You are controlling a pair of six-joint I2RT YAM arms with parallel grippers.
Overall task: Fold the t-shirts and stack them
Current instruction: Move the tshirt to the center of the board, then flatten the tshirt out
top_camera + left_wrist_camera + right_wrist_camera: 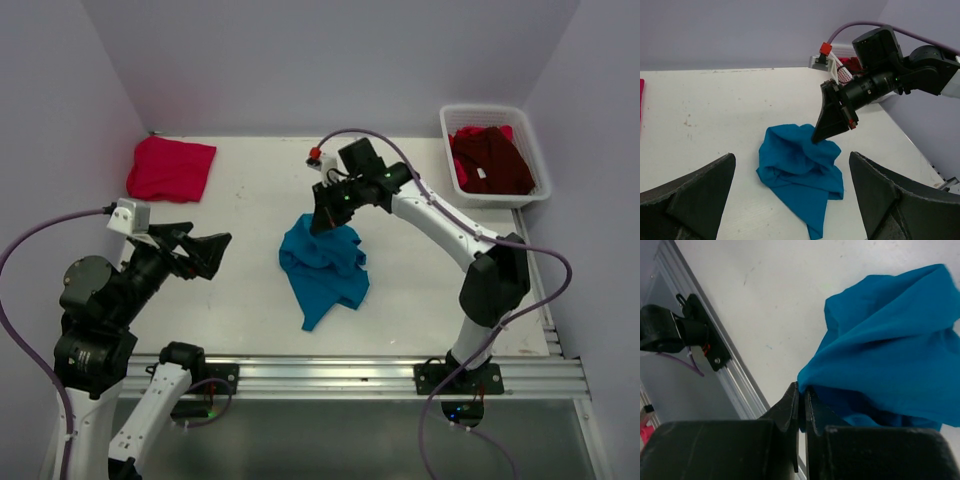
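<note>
Looking out from the near edge, I have the left tool (205, 243) hanging with its two fingers spread wide and nothing between them. It sits well to the left of the crumpled teal-blue cloth t-shirt (325, 272) and above the white counter (250, 200).

That shirt is my reference. It lies mid-counter in a bunched heap. Its narrow tail points toward me and slightly left, and its bulk rises away from me. I read its long axis as running near to far, leaning a little right at the far end.

At that far, upper end the right tool (815, 139) is clenched on a fold of the teal cloth. The right wrist view shows the fabric nipped between the closed fingers, drawn up into a peak while the rest sags onto the counter.

So the right arm is on the shirt and the left arm is the free one. To spread it flat, I judge the left tool must travel right and catch the near tail or the left edge, opposite the pinch. The risk is grabbing several layers at once, since the folds overlap.

Beyond the teal shirt and far to its left, a bright pinkish-red cloth t-shirt (170, 168) lies folded. Beyond and to its right, a dark maroon cloth t-shirt (495, 160) sits inside a white plastic mesh basket (480, 108).
</note>
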